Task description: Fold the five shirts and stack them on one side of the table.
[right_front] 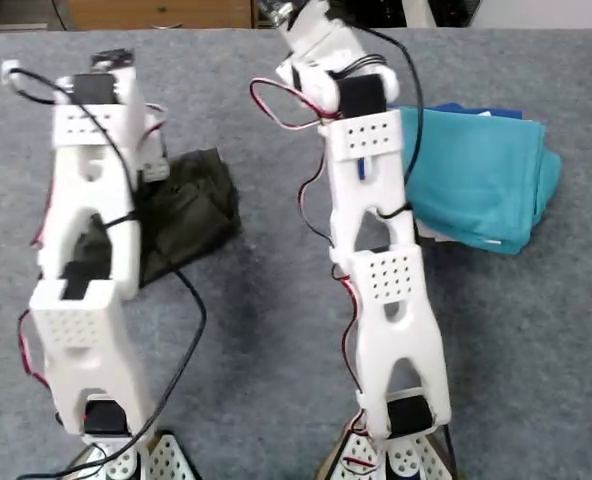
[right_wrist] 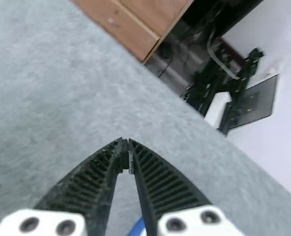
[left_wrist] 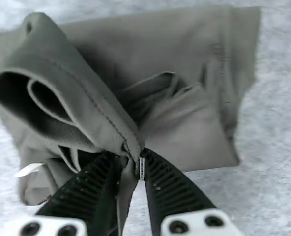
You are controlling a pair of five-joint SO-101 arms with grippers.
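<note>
On the left of the grey table, the left arm stands over a dark olive shirt that lies crumpled, partly under the arm's links. The high view places that shirt on the table's left half. The left wrist view supplies the grip itself: the left gripper is clamped on a stitched hem of the dark olive shirt, a rolled fold of cloth rising from between the ribbed fingers. In the middle, the right arm stretches toward the far edge of the table. Its wrist view shows the right gripper with its tips pressed together and nothing between them, held above bare grey surface, with a wooden cabinet beyond the table's edge. To the right, just beside that arm, the high view shows a folded teal shirt lying on top of a stack, with a blue shirt peeking out at the stack's far edge.
</note>
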